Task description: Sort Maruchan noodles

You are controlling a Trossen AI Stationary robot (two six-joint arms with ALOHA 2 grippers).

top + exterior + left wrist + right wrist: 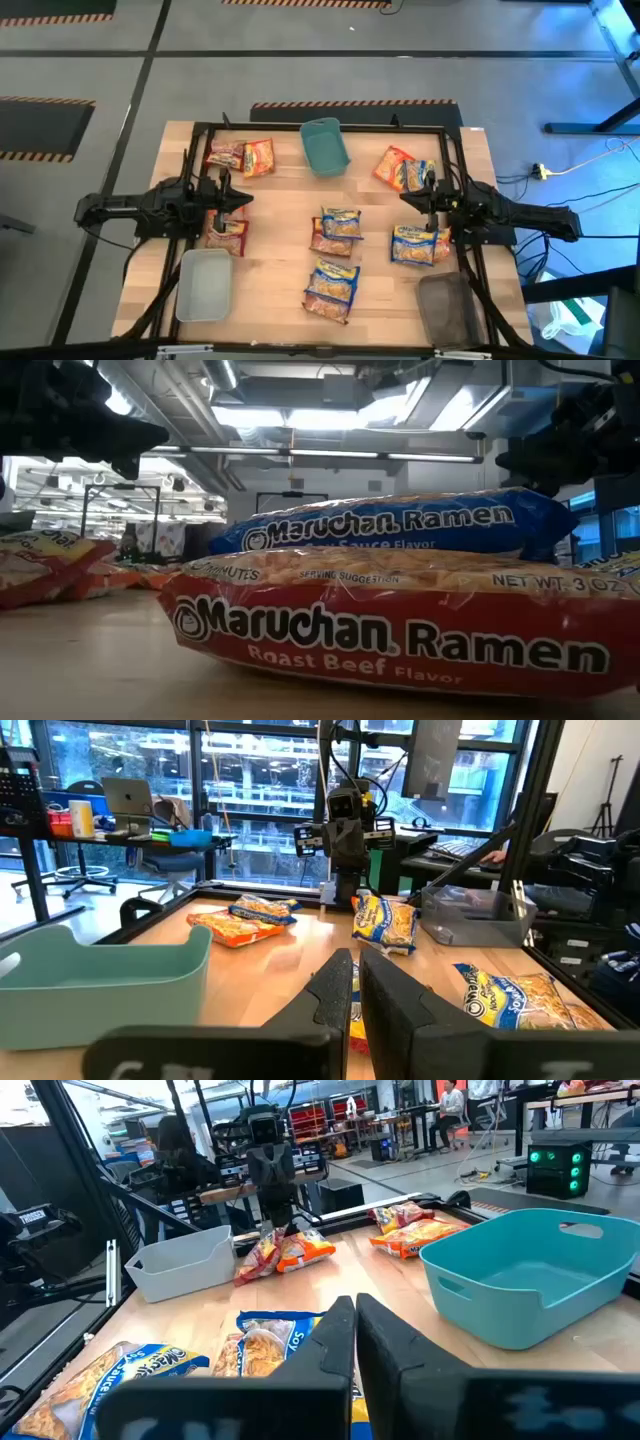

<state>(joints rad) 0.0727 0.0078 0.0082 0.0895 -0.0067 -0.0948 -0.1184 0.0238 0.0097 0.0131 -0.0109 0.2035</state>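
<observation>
Several Maruchan noodles packets lie flat on the wooden table (pixel 290 195). A red one (pixel 226 155) and an orange one (pixel 258 157) lie far left, and another red (pixel 226 233) at the left. In the middle a blue packet (pixel 341 222) rests on a red one (pixel 400 625), with a blue-yellow packet (pixel 333 285) nearer. A blue one (pixel 418 245) lies right, an orange (pixel 393 166) and a blue (pixel 418 175) far right. My left gripper (pixel 245 200) (pixel 355 985) and right gripper (pixel 405 197) (pixel 355 1335) hang shut above the table, facing each other and holding nothing.
A teal tray (pixel 325 147) stands at the far middle, a light grey tray (pixel 205 285) at the near left and a dark tray (pixel 447 308) at the near right. A black frame (pixel 320 127) runs around the table's edges. Bare wood shows between the grippers.
</observation>
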